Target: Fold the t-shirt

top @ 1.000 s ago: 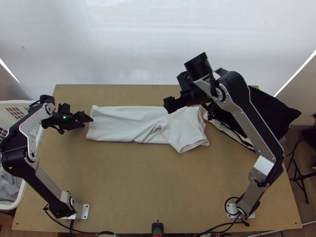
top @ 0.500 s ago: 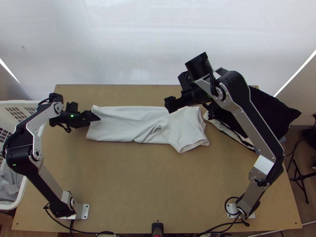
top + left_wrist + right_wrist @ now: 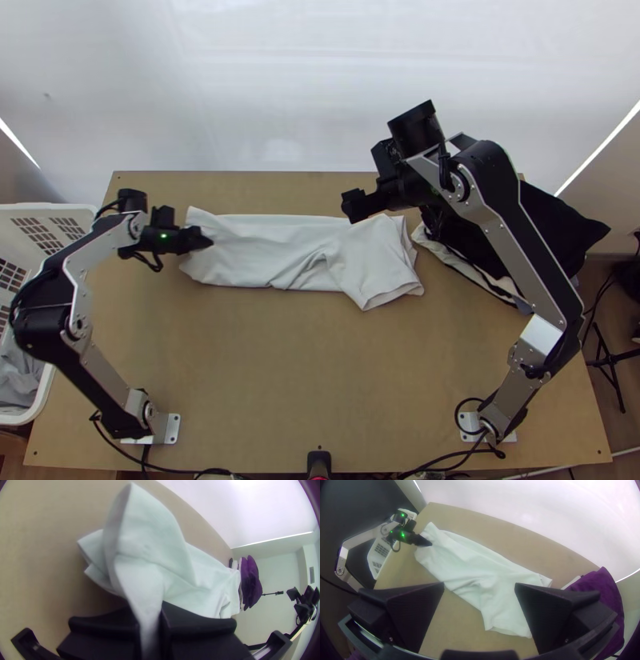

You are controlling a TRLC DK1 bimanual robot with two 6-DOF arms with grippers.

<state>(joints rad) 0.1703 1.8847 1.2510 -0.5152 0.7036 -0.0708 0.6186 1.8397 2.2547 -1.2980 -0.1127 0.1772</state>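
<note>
T-shirt fabric, white and folded into a long strip, is laid crosswise on the desk, toward its far side. From the top view, the whole length can be followed: the left end is narrower, creases are gathered around the middle, and at the right end a broader flap is slanted toward the near edge. The left end is grasped by the left hand. How the grip is made is shown from the left wrist view: a pinch of fabric is clenched between the two black fingers of the left hand, and a tall, rounded fold is raised just beyond them. The right hand is held over the strip's far side, toward its right end; from the right wrist view, the fingers of the right hand are seen spread wide, released, with the t-shirt lying below and apart from them. At the right of the desk, dark cloth is piled over paler cloth. From the top view, grey fabric is also seen inside the white basket at the left edge.
</note>
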